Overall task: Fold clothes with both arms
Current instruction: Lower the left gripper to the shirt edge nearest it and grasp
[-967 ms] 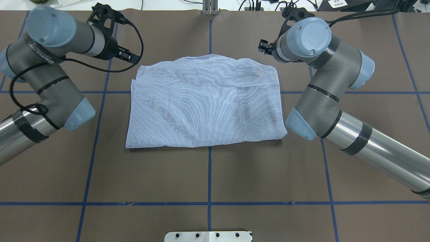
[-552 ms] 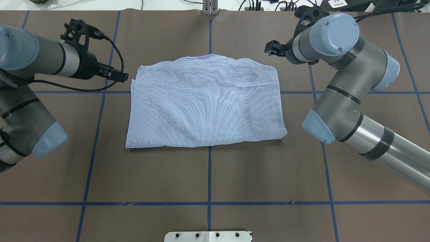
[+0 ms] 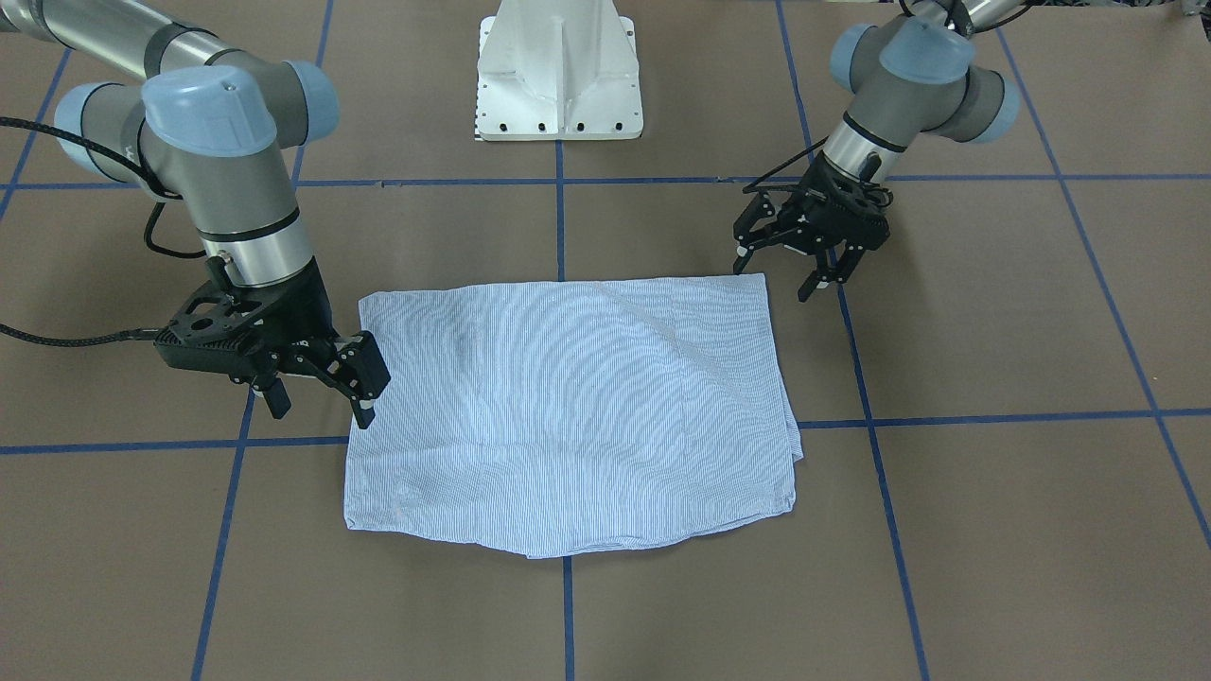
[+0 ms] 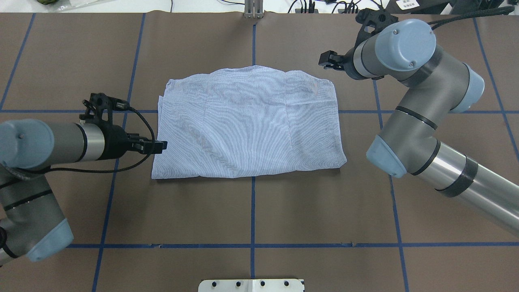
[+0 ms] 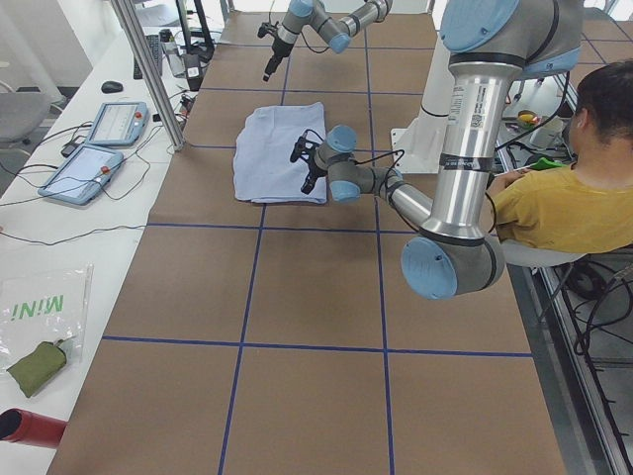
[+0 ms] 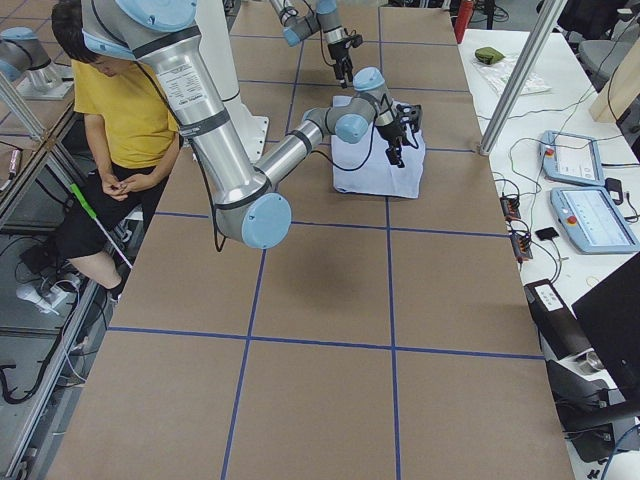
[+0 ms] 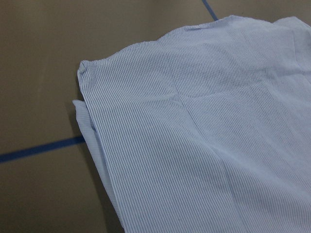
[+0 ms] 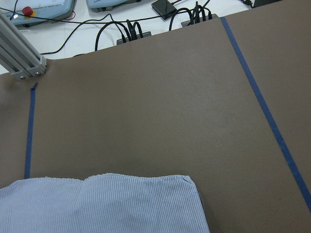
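The light blue-and-white striped shirt (image 4: 247,125) lies folded into a rough rectangle at the middle of the brown worktop (image 4: 182,211). It is spread flat across the crossing of two blue tape lines (image 4: 425,111). Its edge nearest the robot is fairly straight, and its far edge bulges outward in a shallow curve. In the left wrist view a far corner of the shirt shows stacked layers, one slipping out from under the top one.

The left tool (image 3: 774,270) hangs at the shirt's near corner on the robot's left side. Its jaws stand apart and nothing is between them. In the overhead view its tip sits over the shirt's side edge, but it does not touch the cloth.

The right tool (image 3: 322,407) is at the shirt's opposite side edge, by the far corner. Its two fingers (image 3: 364,411) are spread wide and empty, and one of them is just at the cloth's border. The right wrist view looks down on the shirt's far edge and on bare worktop beyond it.

The white pedestal base (image 3: 558,76) stands behind the shirt, between the two arms. A person in a yellow top (image 5: 559,203) sits beside the robot.
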Robot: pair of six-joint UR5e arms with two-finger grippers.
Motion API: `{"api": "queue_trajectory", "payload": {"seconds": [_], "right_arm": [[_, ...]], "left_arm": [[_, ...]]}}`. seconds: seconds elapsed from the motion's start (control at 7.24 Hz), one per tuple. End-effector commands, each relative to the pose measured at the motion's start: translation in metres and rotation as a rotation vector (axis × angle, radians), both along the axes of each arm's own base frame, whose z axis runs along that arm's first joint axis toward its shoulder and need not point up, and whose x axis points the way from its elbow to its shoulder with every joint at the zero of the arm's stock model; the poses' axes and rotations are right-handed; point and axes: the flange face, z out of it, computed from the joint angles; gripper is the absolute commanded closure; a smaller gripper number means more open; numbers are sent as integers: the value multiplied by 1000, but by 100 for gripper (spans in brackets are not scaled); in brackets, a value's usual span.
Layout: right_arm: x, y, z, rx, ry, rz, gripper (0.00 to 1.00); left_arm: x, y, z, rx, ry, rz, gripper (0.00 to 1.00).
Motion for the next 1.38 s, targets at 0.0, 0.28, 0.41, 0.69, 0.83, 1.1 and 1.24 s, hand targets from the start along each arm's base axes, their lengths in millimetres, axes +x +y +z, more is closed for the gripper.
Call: {"api": "queue_trajectory", "payload": {"seconds": [0.0,0.28,0.41,0.69,0.83,1.1,1.24], "right_arm": [[-1,1,0,-1,-2,2,0],[-4,3,0,-3,-3,-2,0],[-5,4,0,-3,-3,-4,0],[-5,4,0,-1,-2,-3,0],[-5,4,0,-2,-2,-3,0],[-5,4,0,-2,-2,-2,0],[-6,4,-1,-1,-3,-4,0]], "left_arm": [[30,27,10,-72,11,-12,0],[45,30,27,-104,-11,-47,3],[47,27,35,-106,-28,-60,9],[50,26,37,-104,-34,-74,48],[50,26,32,-101,-24,-72,90],[49,27,29,-94,-21,-72,100],[48,27,29,-90,-23,-71,100]]}}
